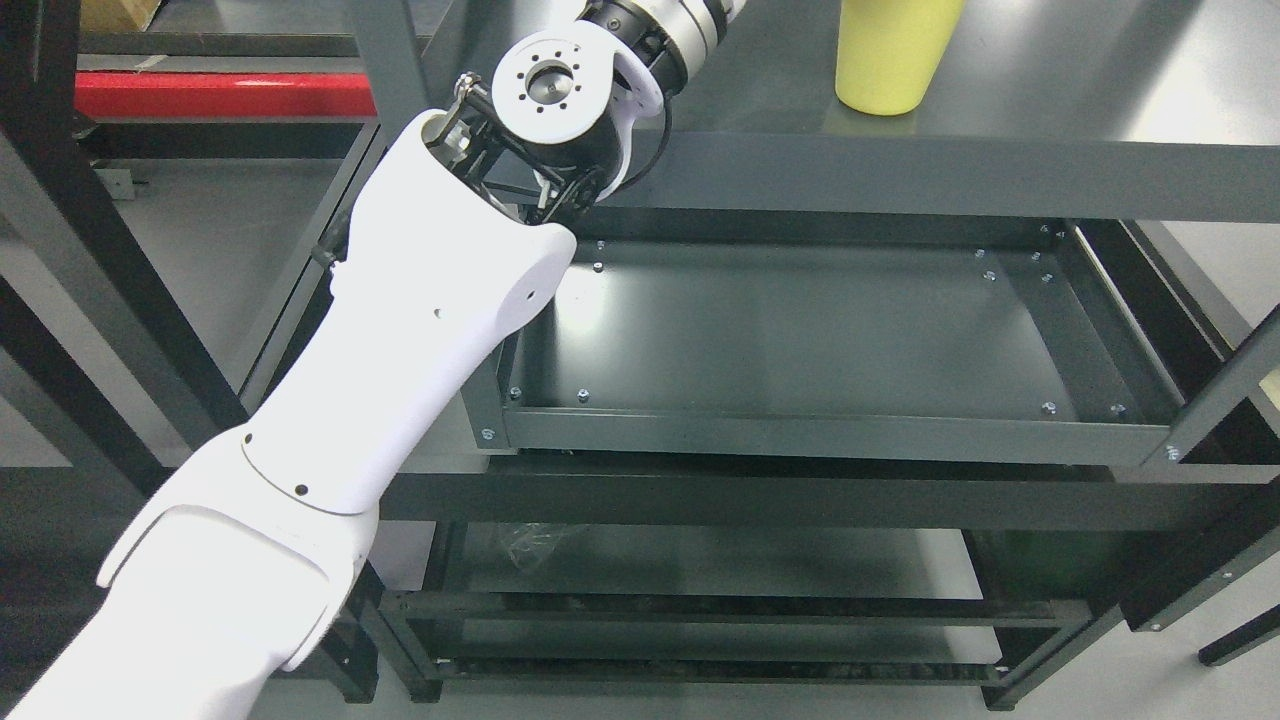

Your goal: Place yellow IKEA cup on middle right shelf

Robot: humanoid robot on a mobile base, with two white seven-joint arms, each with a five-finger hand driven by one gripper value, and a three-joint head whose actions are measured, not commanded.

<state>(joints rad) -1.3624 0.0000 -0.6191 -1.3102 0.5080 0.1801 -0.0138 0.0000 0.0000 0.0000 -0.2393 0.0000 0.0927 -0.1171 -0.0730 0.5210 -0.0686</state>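
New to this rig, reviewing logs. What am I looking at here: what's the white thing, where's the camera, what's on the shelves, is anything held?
This is a single picture from a camera on a humanoid robot's head, looking down at a dark metal shelf unit. The big white shape is the robot's left arm, coming in from the lower left and reaching up past its wrist joint. The hand itself runs off the top edge, so you cannot tell whether it holds anything. The right arm is not in view.

A yellow cup stands upright on the upper shelf, its top cropped by the picture's edge. It stands apart from the visible part of the arm. The shelf tray below shows only screws and glare. Lower shelves are dim, with a clear plastic bag on one.
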